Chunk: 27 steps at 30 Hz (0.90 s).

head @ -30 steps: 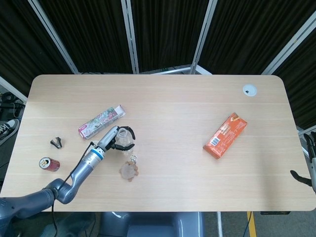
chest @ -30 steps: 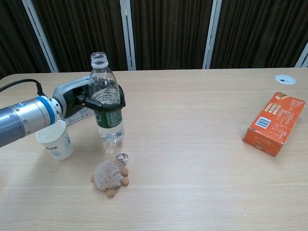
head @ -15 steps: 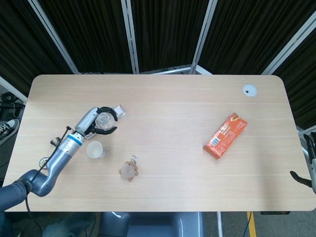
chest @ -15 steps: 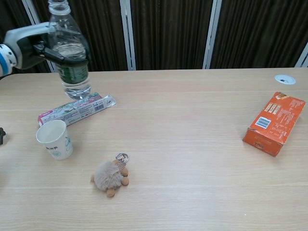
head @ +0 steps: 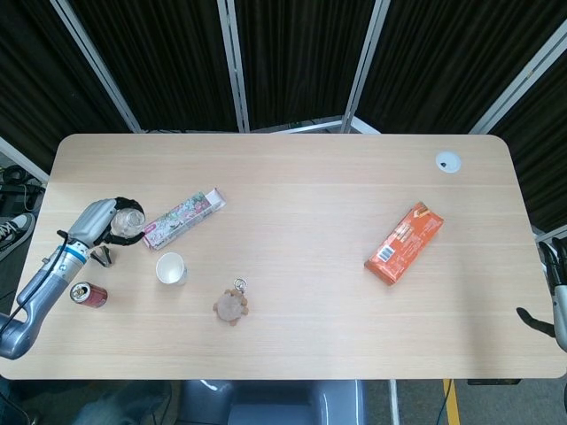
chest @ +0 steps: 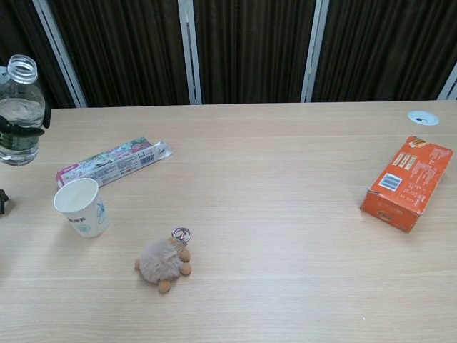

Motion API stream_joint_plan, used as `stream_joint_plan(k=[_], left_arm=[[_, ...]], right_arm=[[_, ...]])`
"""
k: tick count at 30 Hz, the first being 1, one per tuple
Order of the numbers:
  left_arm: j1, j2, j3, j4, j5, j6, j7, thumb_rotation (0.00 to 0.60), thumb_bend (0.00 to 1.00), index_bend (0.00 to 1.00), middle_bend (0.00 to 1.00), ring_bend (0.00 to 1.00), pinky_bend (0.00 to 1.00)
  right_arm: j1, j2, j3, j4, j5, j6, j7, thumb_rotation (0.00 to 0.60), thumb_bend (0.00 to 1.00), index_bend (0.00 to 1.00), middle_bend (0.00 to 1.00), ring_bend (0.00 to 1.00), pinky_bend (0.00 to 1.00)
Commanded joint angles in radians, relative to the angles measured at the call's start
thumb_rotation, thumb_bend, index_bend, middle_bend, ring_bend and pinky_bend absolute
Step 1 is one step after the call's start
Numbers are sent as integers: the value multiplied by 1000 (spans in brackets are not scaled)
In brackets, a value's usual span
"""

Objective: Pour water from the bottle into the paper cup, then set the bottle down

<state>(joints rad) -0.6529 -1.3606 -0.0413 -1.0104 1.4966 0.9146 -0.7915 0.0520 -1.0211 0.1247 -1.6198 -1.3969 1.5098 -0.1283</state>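
Holding the water bottle (chest: 19, 111) upright and off the table, the left hand (head: 104, 223) has its fingers wrapped round the bottle's body; from the chest view only dark fingertips show across the bottle at the frame's left edge. The cap is off and water stands high inside. The paper cup (chest: 81, 207) sits upright on the table, to the right of the bottle and nearer the robot, and looks empty. So I'd judge the pour not yet begun: this is the carry step, with the bottle lifted and off to the cup's far left side.

Next, it seems, the bottle's mouth must come over the cup's rim and tip slowly; with no cap and that much water, a quick tilt could splash or knock the light cup.

Compared with half a second ago, the bottle has swung further left and lower, away from the pink packet (head: 182, 218) it hovered over; a second ago it stood on the table by the furry keychain (chest: 163, 260).

Only a small part of the right arm shows at the head view's right edge; the right hand's dark fingers are visible there. The orange box (head: 403, 243), a red can (head: 89, 294) and a small dark clip (head: 103, 257) lie untouched.
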Motion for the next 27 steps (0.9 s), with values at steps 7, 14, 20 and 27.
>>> stream_joint_plan(k=[7, 14, 20, 27], left_arm=[[0, -126, 61, 222, 57, -5, 49, 600, 500, 616, 498, 311, 344], [-28, -158, 76, 235, 91, 8, 154, 600, 500, 617, 498, 311, 344], [-33, -172, 81, 230, 98, 15, 233, 600, 499, 617, 498, 311, 344], [-37, -191, 90, 258, 102, 13, 317, 600, 500, 618, 498, 311, 344]], right_arm=[[7, -9, 1, 5, 14, -16, -18, 600, 0, 0, 0, 0, 0], [7, -10, 5, 11, 26, -19, -17, 600, 0, 0, 0, 0, 0], [6, -10, 5, 13, 29, -19, -14, 600, 0, 0, 0, 0, 0], [4, -12, 2, 12, 27, -16, -23, 600, 0, 0, 0, 0, 0]])
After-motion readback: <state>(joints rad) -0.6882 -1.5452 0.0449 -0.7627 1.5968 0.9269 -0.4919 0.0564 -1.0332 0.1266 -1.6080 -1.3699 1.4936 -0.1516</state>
